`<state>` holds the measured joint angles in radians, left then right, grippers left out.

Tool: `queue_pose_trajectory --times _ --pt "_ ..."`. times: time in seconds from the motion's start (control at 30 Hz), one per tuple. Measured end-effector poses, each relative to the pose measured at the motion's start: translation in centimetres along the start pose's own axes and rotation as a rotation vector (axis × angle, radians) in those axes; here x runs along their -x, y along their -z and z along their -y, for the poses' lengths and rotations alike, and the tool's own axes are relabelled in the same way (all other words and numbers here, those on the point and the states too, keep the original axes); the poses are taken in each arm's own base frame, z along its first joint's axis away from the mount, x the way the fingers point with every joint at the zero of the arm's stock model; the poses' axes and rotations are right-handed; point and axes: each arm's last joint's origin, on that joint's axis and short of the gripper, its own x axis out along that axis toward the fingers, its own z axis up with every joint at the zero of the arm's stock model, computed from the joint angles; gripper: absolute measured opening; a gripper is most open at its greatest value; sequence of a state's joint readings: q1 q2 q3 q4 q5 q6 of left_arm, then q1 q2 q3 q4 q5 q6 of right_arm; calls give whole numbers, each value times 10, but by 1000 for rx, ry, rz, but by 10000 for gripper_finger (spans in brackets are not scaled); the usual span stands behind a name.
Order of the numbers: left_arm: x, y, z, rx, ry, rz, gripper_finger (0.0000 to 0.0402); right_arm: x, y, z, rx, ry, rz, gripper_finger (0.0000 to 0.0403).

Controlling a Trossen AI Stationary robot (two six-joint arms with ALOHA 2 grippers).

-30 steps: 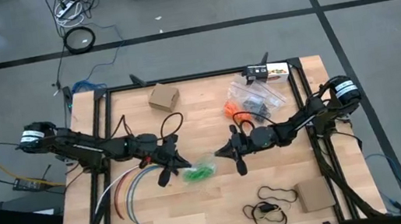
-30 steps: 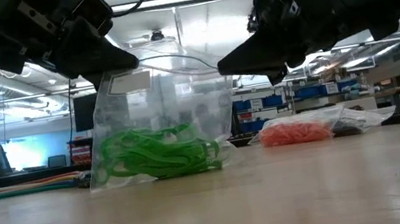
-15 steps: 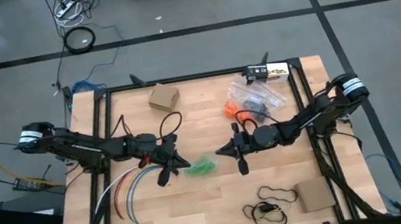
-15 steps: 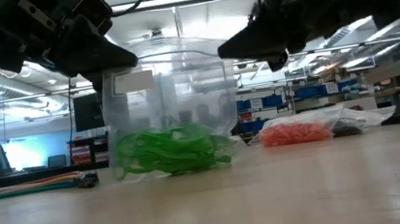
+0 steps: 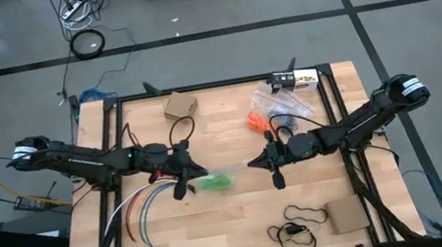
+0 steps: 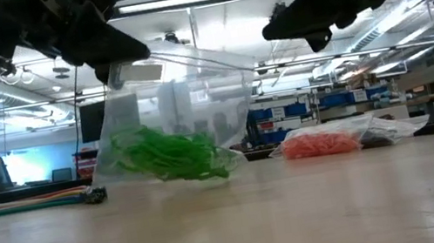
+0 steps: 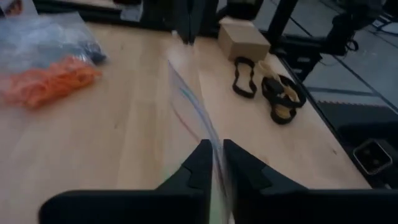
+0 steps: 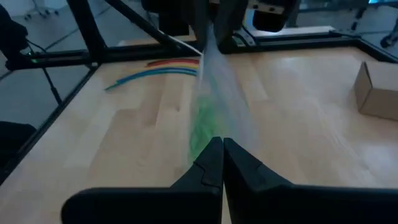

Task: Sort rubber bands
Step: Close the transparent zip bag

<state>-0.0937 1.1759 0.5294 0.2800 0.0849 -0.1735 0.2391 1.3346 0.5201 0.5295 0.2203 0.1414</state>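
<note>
One colour at least looks sorted: the green rubber bands (image 6: pixel 168 154) sit bunched in the bottom of a clear bag (image 6: pixel 181 92) that hangs above the middle of the table (image 5: pixel 235 225), tilted, its lower edge off the wood in the low view. The left gripper (image 5: pixel 183 175) pinches one upper corner of the bag with its fingers just starting to open on the plastic. The right gripper (image 5: pixel 271 161) is beside the bag's other side; the right wrist view shows its fingers closed together with the plastic hanging short of their tips, so it grips nothing. Orange rubber bands (image 6: pixel 320 143) lie in a second clear bag (image 5: pixel 284 106) toward the far right of the table, with dark bands (image 5: pixel 283 121) next to them. My judgement is that sorting is nearly finished, and this bag remains to be sealed or set down.
</note>
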Motion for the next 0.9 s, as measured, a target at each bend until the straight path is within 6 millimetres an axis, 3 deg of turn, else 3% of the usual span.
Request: queue_pose_trajectory --times 0.2,0.43,0.67,0.9 --pt "0 -4 0 -10 -36 -38 52 0 12 4 -48 95 -108 10" --pt "0 -5 1 -16 -28 -46 28 -3 16 -2 -85 99 -98 88" --pt "1 -7 2 -14 -18 -32 88 -34 41 -10 -63 64 -39 160" --pt "1 -8 2 -11 -20 -35 127 -52 55 -10 -52 119 87 164"
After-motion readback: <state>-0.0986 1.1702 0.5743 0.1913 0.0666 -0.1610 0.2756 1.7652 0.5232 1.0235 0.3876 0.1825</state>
